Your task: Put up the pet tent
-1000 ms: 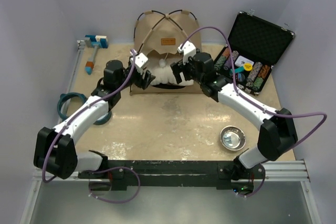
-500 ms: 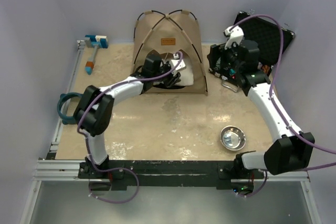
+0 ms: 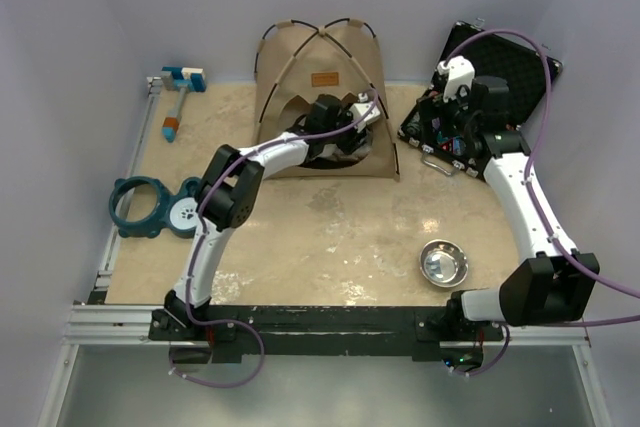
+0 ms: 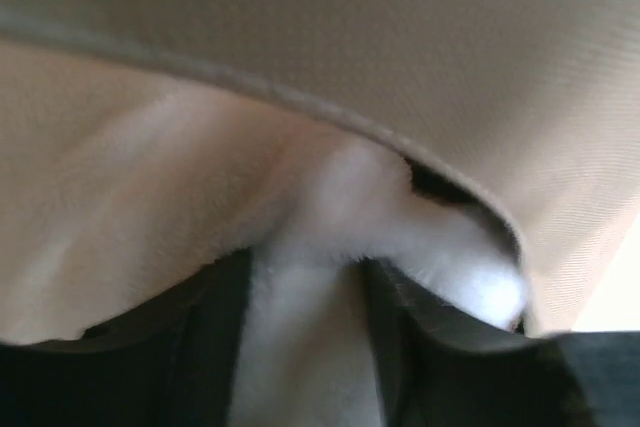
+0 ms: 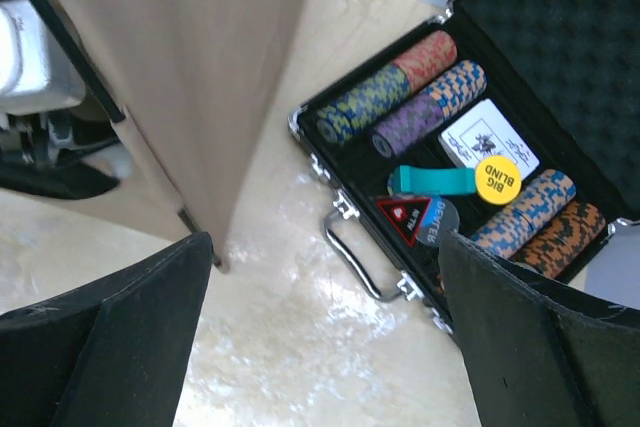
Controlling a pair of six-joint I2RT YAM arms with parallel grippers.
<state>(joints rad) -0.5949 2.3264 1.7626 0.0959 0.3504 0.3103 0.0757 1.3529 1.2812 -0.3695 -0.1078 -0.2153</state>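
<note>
Deep inside the pet tent [image 3: 322,57], the left hand [image 4: 305,347] opens its fingers around the white plush cushion [image 4: 300,277]. Just right of the tent, the right hand [image 5: 320,347] hangs wide open and empty over the poker chip case [image 5: 540,17]. The tent stands erect at the back of the counter [image 3: 300,237], poles crossed; seemingly only seating the cushion remains.

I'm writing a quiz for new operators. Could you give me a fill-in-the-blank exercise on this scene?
1. The left gripper opens around a ____ cushion in the tent.
2. The right gripper is ____ and holds nothing.
3. The bowl lies near the ____ arm's base.
Missing words: white; open; right.
</note>
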